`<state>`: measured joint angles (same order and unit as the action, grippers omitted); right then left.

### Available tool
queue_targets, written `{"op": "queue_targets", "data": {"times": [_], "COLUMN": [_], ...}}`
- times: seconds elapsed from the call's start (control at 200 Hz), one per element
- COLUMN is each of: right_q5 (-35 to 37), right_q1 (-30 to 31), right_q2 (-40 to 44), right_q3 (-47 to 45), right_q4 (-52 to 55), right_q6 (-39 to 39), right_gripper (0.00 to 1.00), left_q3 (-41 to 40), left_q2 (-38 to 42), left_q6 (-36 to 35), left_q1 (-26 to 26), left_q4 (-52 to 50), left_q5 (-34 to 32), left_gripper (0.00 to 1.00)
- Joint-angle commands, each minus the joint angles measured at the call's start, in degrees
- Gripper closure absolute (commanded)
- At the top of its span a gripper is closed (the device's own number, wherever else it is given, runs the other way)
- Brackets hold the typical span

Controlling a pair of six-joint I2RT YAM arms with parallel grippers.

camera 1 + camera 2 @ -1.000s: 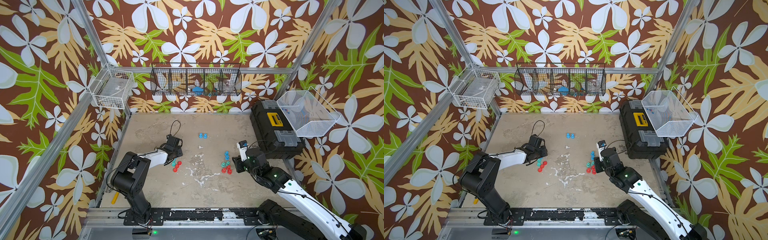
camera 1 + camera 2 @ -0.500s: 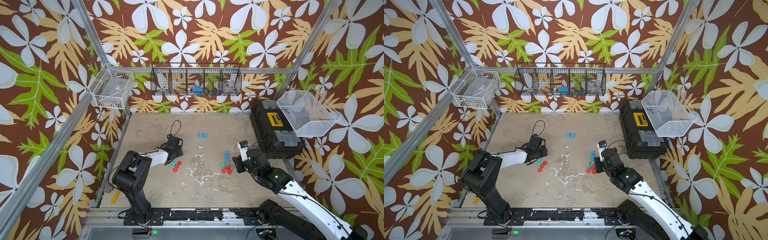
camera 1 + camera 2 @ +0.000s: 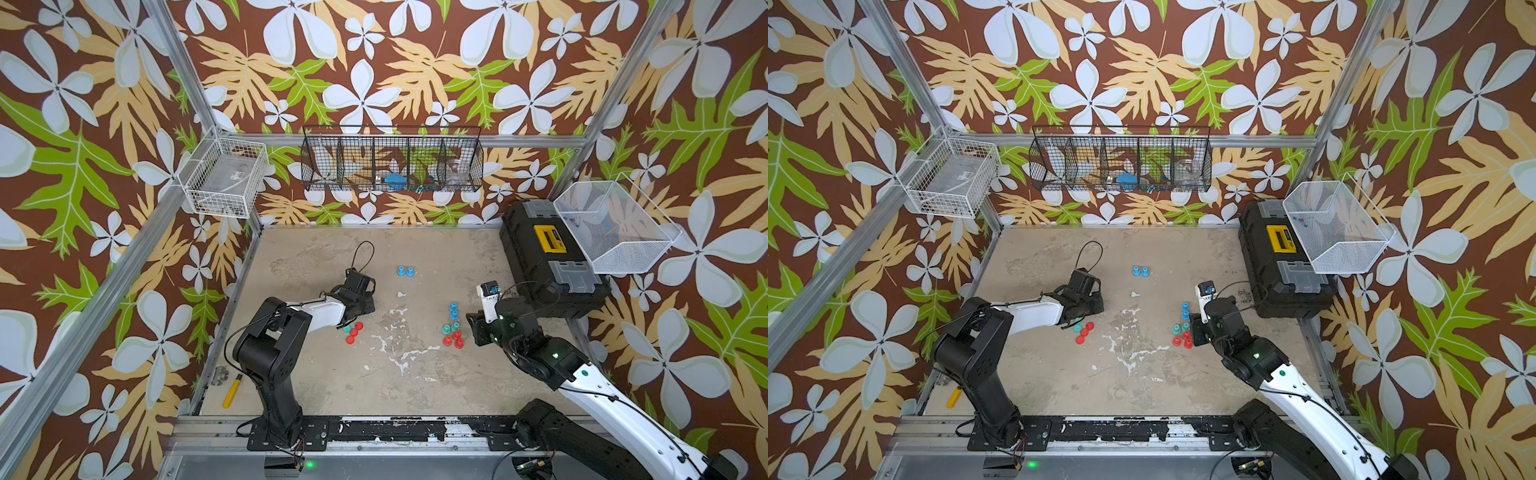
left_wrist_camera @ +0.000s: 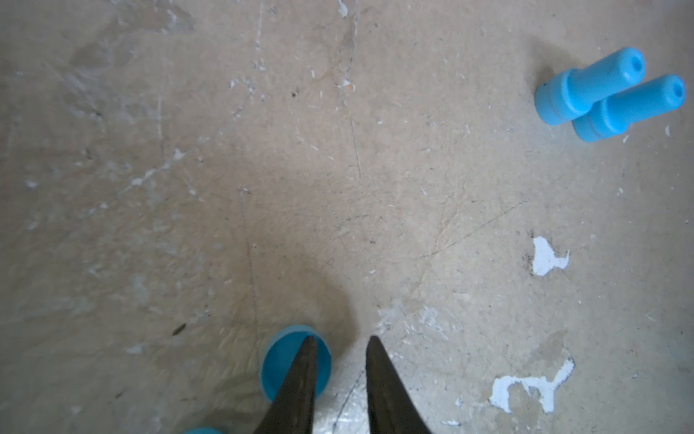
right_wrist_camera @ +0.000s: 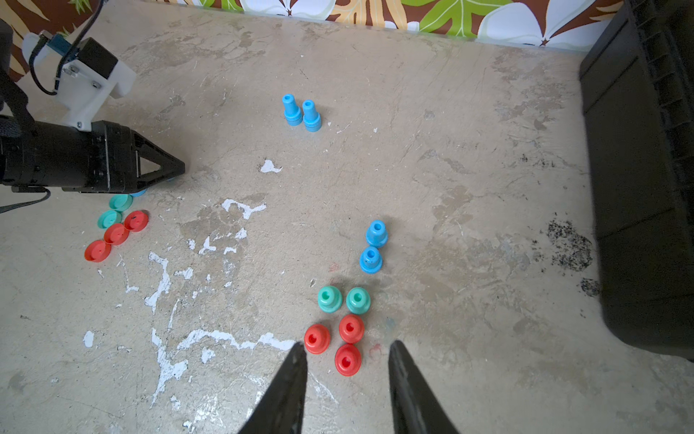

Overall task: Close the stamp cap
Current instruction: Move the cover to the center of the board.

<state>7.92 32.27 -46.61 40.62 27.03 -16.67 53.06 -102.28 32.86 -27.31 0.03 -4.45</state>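
Loose caps lie on the table by my left gripper (image 4: 340, 338). They are teal and red caps (image 5: 116, 233), plus a blue cap (image 4: 285, 360). The blue cap lies flat under one left finger, outside the narrow gap between the jaws, and that gap holds nothing. Uncapped stamps stand near my right gripper (image 5: 346, 342): red stamps (image 5: 317, 338), teal stamps (image 5: 329, 298) and blue stamps (image 5: 376, 233). The right jaws stand open just short of the red stamps. Two taller blue stamps (image 3: 405, 271) stand further back.
A black toolbox (image 3: 548, 266) fills the table's right side, with a white mesh basket (image 3: 615, 228) above it. Wire baskets (image 3: 392, 160) hang on the back wall. A yellow tool (image 3: 231, 390) lies beside the left arm's base.
The left jaws have drawn together beside the blue cap. The left arm has shifted slightly sideways, and the right jaws stay as they were.
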Motion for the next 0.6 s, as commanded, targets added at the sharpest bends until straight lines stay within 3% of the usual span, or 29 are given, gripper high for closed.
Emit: {"op": "queue_targets", "data": {"times": [0.0, 0.165, 0.596], "right_q5": [1.09, 1.05, 1.11], "right_q1": [-0.05, -0.02, -0.06], "right_q2": [0.13, 0.29, 0.24], "right_q3": [0.01, 0.00, -0.06], "right_q4": [-1.58, -1.54, -1.64], "right_q6": [-0.55, -0.55, -0.52], "right_gripper": [0.63, 0.63, 0.63], "left_q3": [0.96, 3.26, 3.60], "left_q2": [-0.88, -2.20, -1.02], "left_q6": [-1.67, -4.16, -5.57], "left_q1": [-0.89, -2.69, -4.16], "left_q4": [-4.00, -7.20, -8.47], "left_q5": [-0.19, -2.87, -3.81], "left_gripper": [0.79, 0.87, 0.97]}}
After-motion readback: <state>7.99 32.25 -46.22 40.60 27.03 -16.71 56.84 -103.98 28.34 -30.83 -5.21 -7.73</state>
